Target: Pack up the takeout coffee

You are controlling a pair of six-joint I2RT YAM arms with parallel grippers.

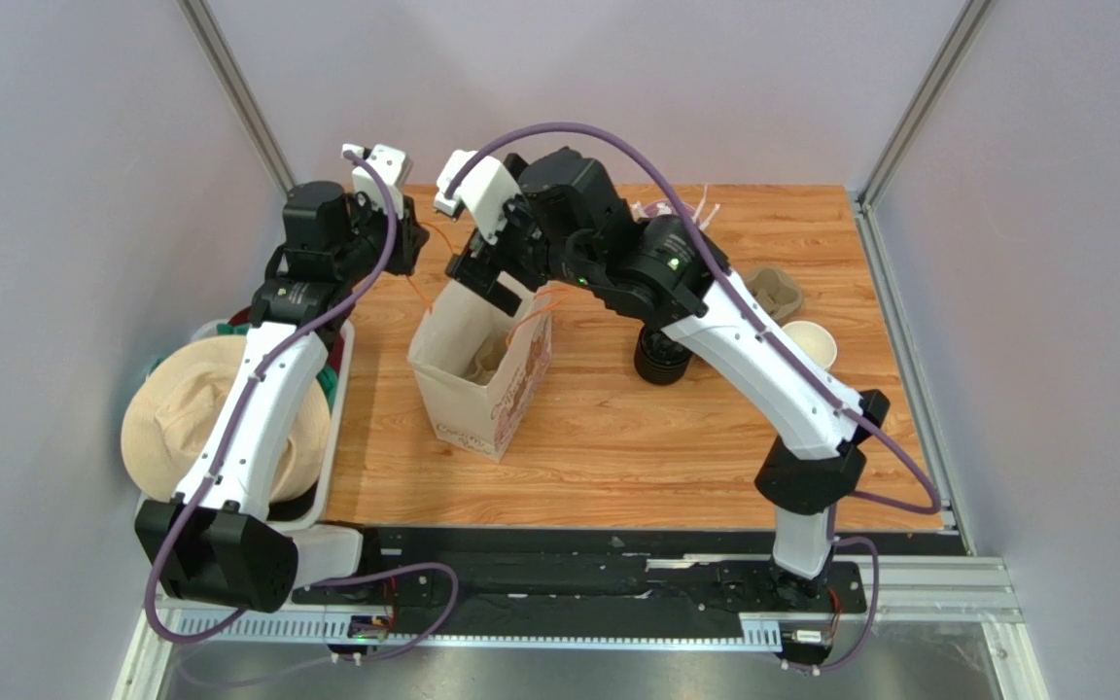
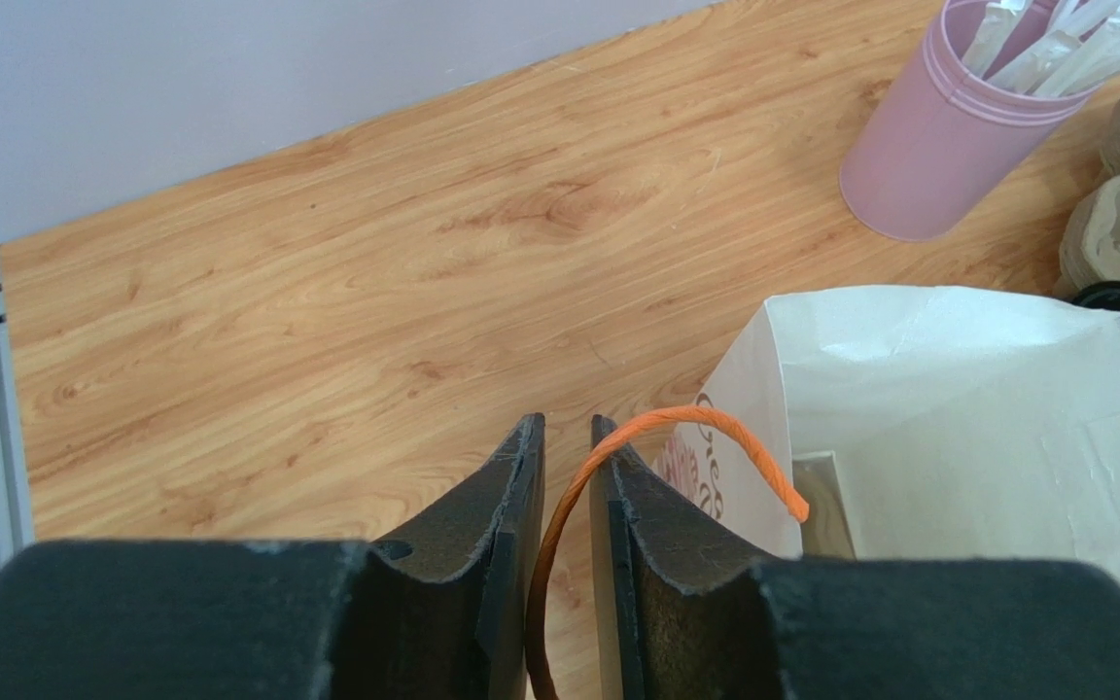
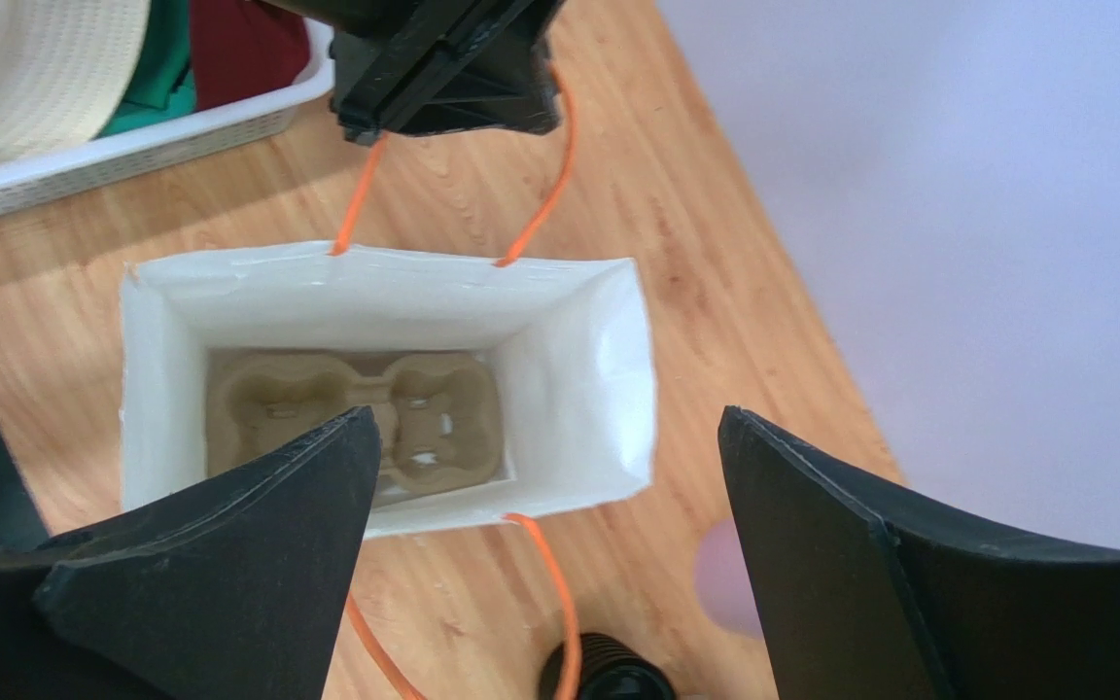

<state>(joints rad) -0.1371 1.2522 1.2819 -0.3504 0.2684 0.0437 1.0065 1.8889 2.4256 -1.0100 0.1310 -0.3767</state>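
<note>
A white-lined paper bag (image 1: 452, 397) stands open mid-table with a pulp cup carrier (image 3: 362, 416) on its floor. My left gripper (image 1: 416, 245) is still slightly open around the bag's far orange handle (image 2: 698, 423), which runs between its fingers. My right gripper (image 1: 490, 285) hovers over the bag's mouth (image 3: 581, 379), open wide and empty. A small brown paper cup (image 1: 811, 346), white inside, stands at the right without a lid; I cannot tell whether it is one cup or a stack. A black stack of lids (image 1: 664, 355) stands right of the bag.
A pink cup of white sticks (image 2: 931, 153) stands at the back. Pulp carriers (image 1: 773, 289) lie next to the brown cup. A white basket (image 1: 335, 438) with a straw hat (image 1: 179, 423) sits at the left edge. Grey walls close in the table.
</note>
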